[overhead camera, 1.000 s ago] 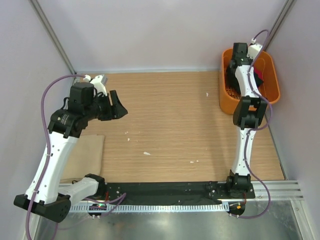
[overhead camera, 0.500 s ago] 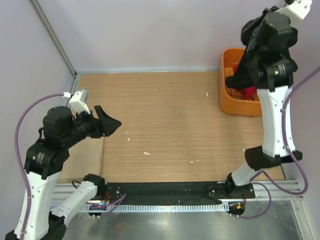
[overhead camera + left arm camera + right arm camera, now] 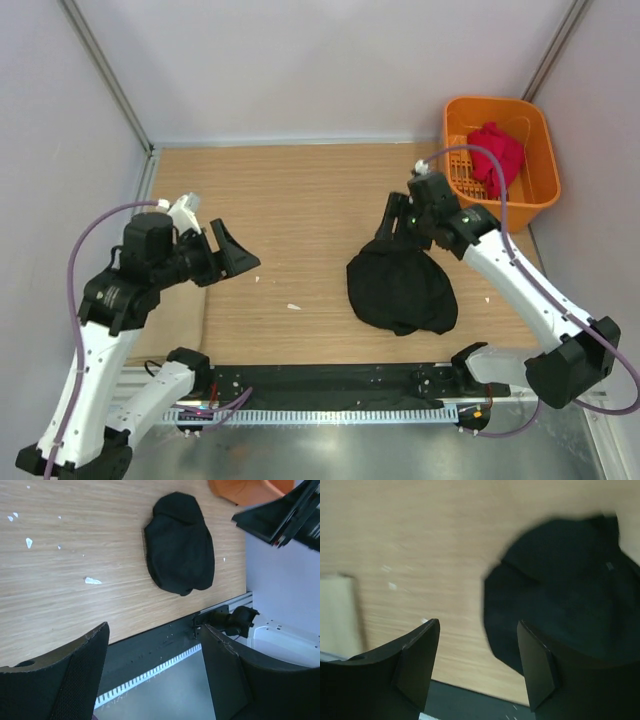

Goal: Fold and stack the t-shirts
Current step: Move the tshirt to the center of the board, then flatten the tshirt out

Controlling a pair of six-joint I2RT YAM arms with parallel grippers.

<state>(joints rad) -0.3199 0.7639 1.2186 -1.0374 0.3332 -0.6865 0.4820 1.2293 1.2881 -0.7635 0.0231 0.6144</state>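
Right gripper (image 3: 387, 232), jaws spread, empty, at 12 o'clock of the black t-shirt (image 3: 400, 290), should pinch just 1 edge layer.

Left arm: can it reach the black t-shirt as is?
Probably yes: only tabletop lies between the left arm and the black t-shirt, and its jaws stand open. The right arm hangs over the shirt's far edge and could crowd it.

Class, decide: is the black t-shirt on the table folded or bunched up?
Bunched up: the black t-shirt forms a rounded, lumpy heap with no straight folded edges.
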